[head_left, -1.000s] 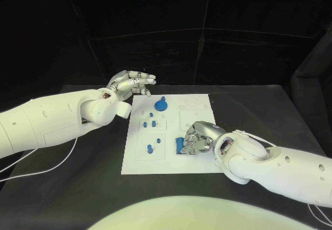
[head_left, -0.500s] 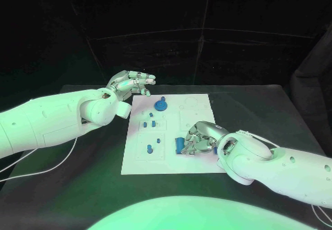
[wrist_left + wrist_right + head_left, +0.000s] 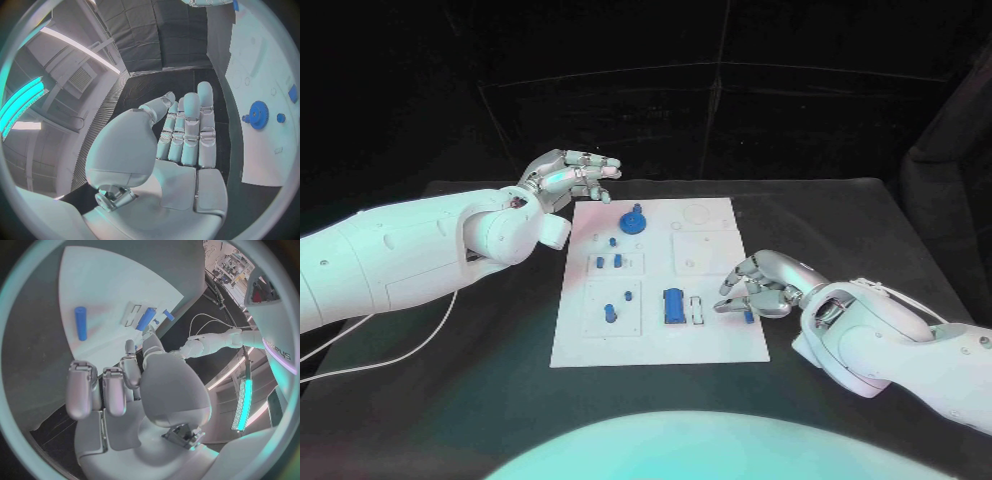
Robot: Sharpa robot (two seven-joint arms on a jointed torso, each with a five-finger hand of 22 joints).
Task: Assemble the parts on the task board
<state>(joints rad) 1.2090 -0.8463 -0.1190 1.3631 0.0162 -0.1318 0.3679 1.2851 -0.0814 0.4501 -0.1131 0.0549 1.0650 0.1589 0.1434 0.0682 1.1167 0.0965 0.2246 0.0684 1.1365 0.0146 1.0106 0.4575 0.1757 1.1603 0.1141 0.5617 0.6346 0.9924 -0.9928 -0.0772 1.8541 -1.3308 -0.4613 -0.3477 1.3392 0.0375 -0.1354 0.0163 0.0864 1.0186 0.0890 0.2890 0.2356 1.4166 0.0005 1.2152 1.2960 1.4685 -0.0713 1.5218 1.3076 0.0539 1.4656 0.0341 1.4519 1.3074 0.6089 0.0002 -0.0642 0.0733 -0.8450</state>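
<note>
The white task board (image 3: pixel 661 340) lies mid-table (image 3: pixel 473 380) with blue parts, including a gear (image 3: pixel 635 219) and cylinder (image 3: pixel 674 304). The right hand (image 3: pixel 764 285) moves above its edge, fingers curled, empty; the left hand (image 3: pixel 571 176) hovers, fingers apart, empty

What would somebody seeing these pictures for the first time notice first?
Probably the white task board in the middle of the black table, dotted with small blue parts, with a blue gear standing out near its far edge. Next, the two silver hands: the left hand hovers off the board's far left corner, and the right hand moves over its right edge beside a blue cylinder.
</note>
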